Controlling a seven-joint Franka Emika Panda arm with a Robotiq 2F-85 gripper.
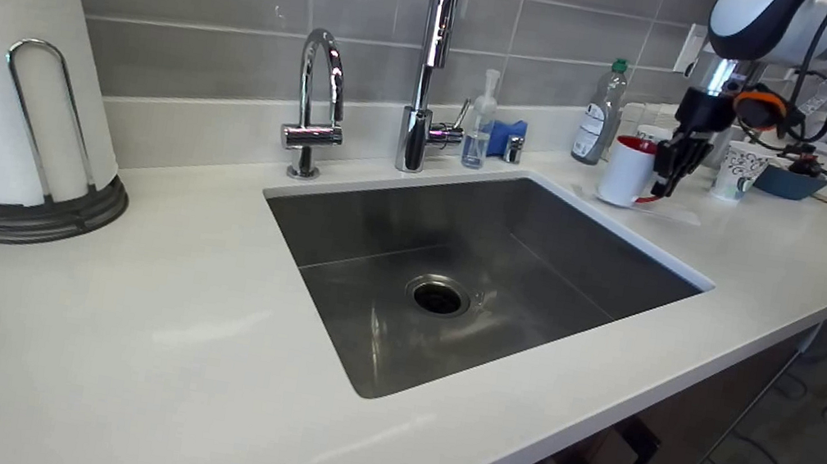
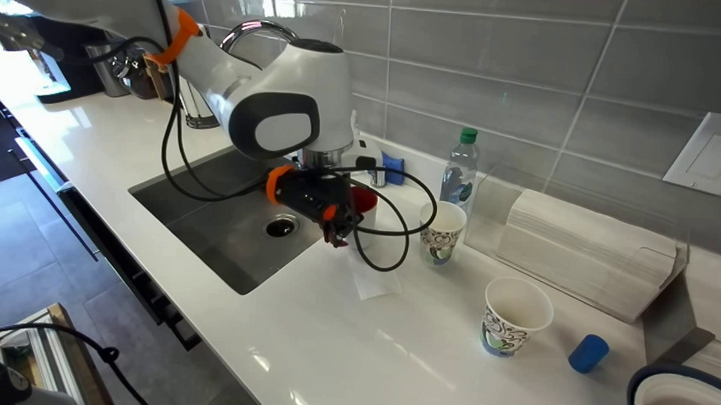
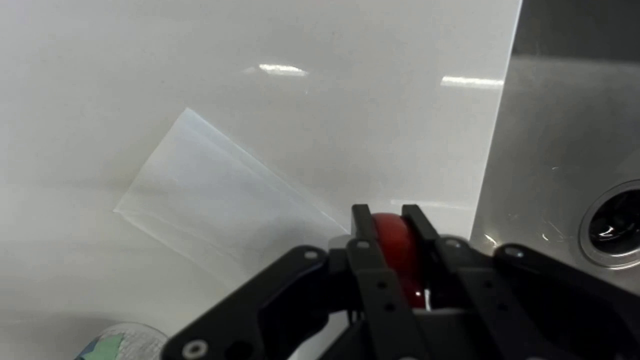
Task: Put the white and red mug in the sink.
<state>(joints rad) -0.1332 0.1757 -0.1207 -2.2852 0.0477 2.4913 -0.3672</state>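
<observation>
The white and red mug point(image 1: 625, 174) stands upright at the sink's edge on the counter; its base is on or just above a thin napkin, I cannot tell which. Its red inside point(image 2: 364, 198) shows partly behind my gripper in an exterior view. My gripper point(image 1: 664, 187) points down beside the mug with its fingers on both sides of the red handle point(image 3: 397, 240), shut on it. The gripper point(image 3: 386, 212) hides most of the mug in the wrist view. The steel sink point(image 1: 500, 312) is beside the mug, and its drain shows at right in the wrist view point(image 3: 545, 140).
A soap bottle with green cap point(image 1: 602, 117) and paper cups point(image 2: 512, 319) stand near the mug. Tall faucet point(image 1: 421, 100), small tap point(image 1: 310, 134) and soap dispenser point(image 1: 480, 126) line the sink's back. A napkin point(image 3: 215, 185) lies under the gripper. A towel box point(image 2: 580, 252) stands by the wall.
</observation>
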